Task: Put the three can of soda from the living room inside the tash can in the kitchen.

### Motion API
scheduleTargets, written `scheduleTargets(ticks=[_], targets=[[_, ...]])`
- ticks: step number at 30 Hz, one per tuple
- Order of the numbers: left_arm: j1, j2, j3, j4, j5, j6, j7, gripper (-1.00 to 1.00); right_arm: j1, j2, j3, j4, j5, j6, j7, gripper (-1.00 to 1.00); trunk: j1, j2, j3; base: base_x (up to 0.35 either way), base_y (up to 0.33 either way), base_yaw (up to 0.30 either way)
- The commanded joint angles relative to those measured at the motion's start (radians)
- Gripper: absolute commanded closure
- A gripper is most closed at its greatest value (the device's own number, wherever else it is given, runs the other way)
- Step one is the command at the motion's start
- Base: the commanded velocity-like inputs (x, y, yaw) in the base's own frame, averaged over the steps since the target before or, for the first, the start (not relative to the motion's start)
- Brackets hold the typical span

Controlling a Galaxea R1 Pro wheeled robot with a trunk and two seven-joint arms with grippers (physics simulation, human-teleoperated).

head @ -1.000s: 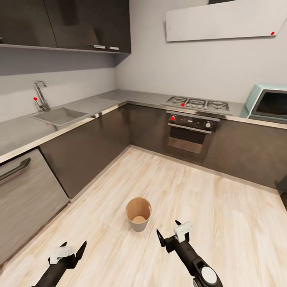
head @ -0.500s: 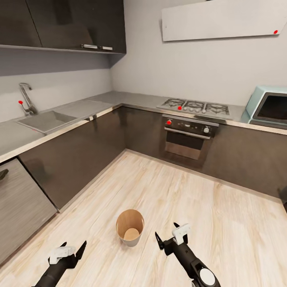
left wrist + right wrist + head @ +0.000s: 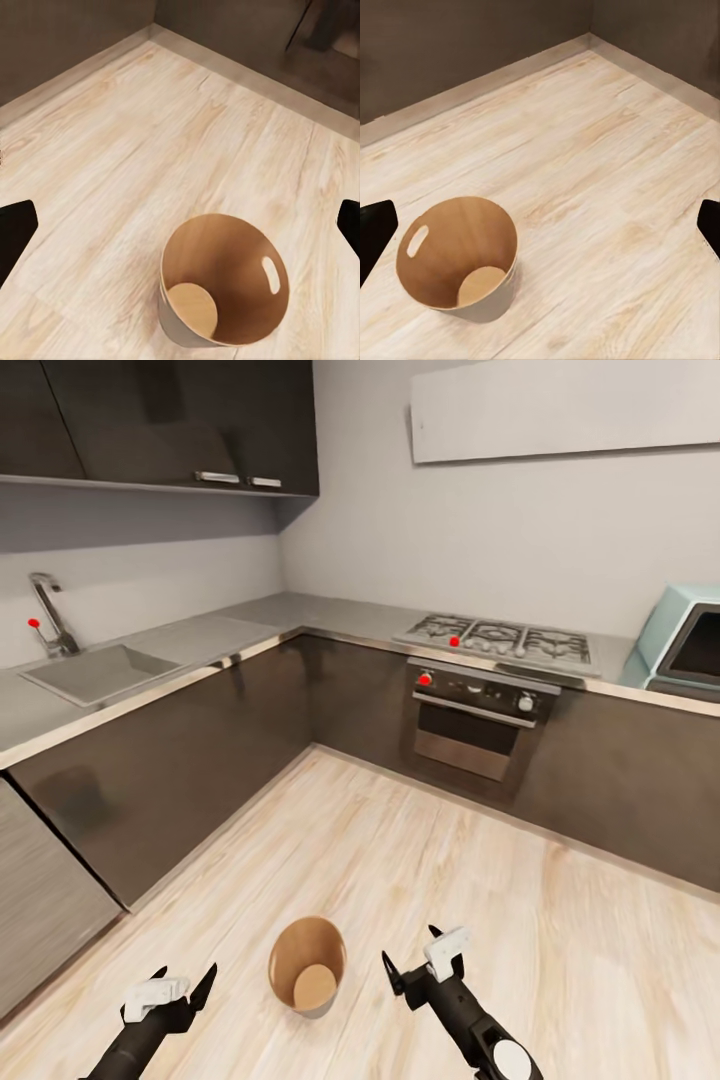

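Since a second ago my head camera has shifted, so the grey tapered trash bin with the brown inside (image 3: 308,980) now sits lower and further left in my head view, between my two arms. Nearest to me, my left gripper (image 3: 170,988) hangs low over the pale wood floor (image 3: 480,880), its dark fingers spread apart with nothing between them. My right gripper (image 3: 420,966) is just to the right of the bin, fingers likewise parted and empty. From my left wrist the bin (image 3: 225,281) stands upright on the planks, a slot handle cut in its wall; its bottom looks bare, though part of the inside is hidden by the rim. My right wrist shows the same bin (image 3: 461,259). Farther off run the dark brown cabinets (image 3: 200,750) under a grey worktop (image 3: 215,632), with a steel sink (image 3: 98,672) and tap (image 3: 47,615) on the left, then the built-in oven (image 3: 478,718) with its gas hob (image 3: 498,639), and a pale turquoise microwave (image 3: 685,645) at the far right.
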Motion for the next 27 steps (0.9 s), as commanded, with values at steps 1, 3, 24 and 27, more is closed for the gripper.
scheduleTargets(ticks=[1,3,24,27], targets=[[0.0,0.0,0.0,-0.001,0.001,0.0,0.0,-1.0,0.0,0.0,0.017,0.002,0.0,0.0,-0.04,-1.0,0.0,0.0,0.001,0.282,-0.197,0.198],[0.0,0.0,0.0,-0.001,0.0,0.0,0.0,-1.0,0.0,0.0,0.032,0.004,0.0,0.0,-0.06,-1.0,0.0,0.0,0.003,0.282,-0.197,0.2],[0.002,0.006,0.003,-0.005,0.003,0.0,-0.007,-1.0,0.0,0.0,0.08,0.04,-0.001,0.0,-0.1,-1.0,0.0,0.0,0.021,0.233,-0.15,0.176],[0.002,0.007,0.004,-0.005,0.004,0.0,-0.009,-1.0,0.0,0.0,0.08,0.043,-0.001,0.0,-0.1,-1.0,0.0,0.0,0.022,0.034,0.175,0.031]])
